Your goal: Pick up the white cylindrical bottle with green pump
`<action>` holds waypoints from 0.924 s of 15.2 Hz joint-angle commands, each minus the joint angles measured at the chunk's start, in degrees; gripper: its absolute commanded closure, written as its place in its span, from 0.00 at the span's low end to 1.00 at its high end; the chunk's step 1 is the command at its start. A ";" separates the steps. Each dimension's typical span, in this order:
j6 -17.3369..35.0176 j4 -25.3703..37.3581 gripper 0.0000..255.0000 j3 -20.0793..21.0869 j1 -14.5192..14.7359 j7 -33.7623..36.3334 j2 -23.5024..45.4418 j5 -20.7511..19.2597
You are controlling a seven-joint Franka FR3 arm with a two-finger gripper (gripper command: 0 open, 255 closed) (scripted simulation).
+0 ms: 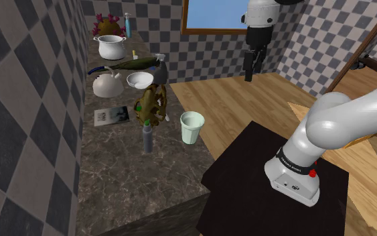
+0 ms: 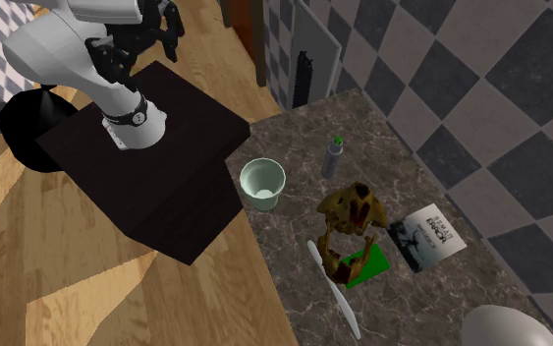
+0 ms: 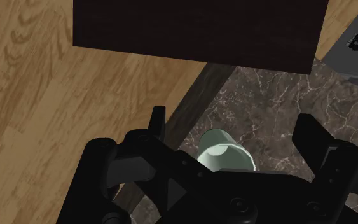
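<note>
Bottle (image 1: pixel 147 137) (image 2: pixel 331 162) stood upright on the dark marble countertop (image 1: pixel 120 181), long axis vertical, green pump on top; the body rendered grey rather than white. Nothing touched it. In the shoulder view the brown lumpy figure (image 1: pixel 150 106) sat just beside it at 12 o'clock, the pale green cup (image 1: pixel 192 127) near it at 3 o'clock close to the counter edge, and the flat booklet (image 1: pixel 111 115) at 10 o'clock. In the second exterior view the cup (image 2: pixel 262 184) was at the bottle's 8 o'clock, the figure (image 2: pixel 351 211) at 5 o'clock, and the booklet (image 2: pixel 424 236) past the figure at 4 o'clock. Further out at 12 o'clock in the shoulder view were a white bowl (image 1: pixel 140 80), a white kettle (image 1: pixel 106 84) and a white pot (image 1: pixel 110 45) along the checkered wall. The gripper (image 1: pixel 250 67) (image 3: pixel 233 127) hung high in the air, well apart from the bottle, at its 2 o'clock in the shoulder view, over the wood floor (image 1: pixel 234 100) and pointing down. Fingers (image 3: pixel 157 124) stood wide apart with nothing held and nothing touched; in the wrist view the cup (image 3: pixel 225 153) appeared far below, between them. The dark stand (image 1: pixel 247 167) was at the bottle's 4 o'clock in the shoulder view, up against the counter.
</note>
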 commanded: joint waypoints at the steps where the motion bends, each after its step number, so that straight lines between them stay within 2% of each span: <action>1: 0.00 0.00 0.00 0.00 0.00 0.00 0.00 0.00; 7: 10.05 0.38 0.00 4.14 1.69 4.19 9.59 3.19; 14: 20.55 4.35 0.00 8.65 3.12 8.97 22.95 4.81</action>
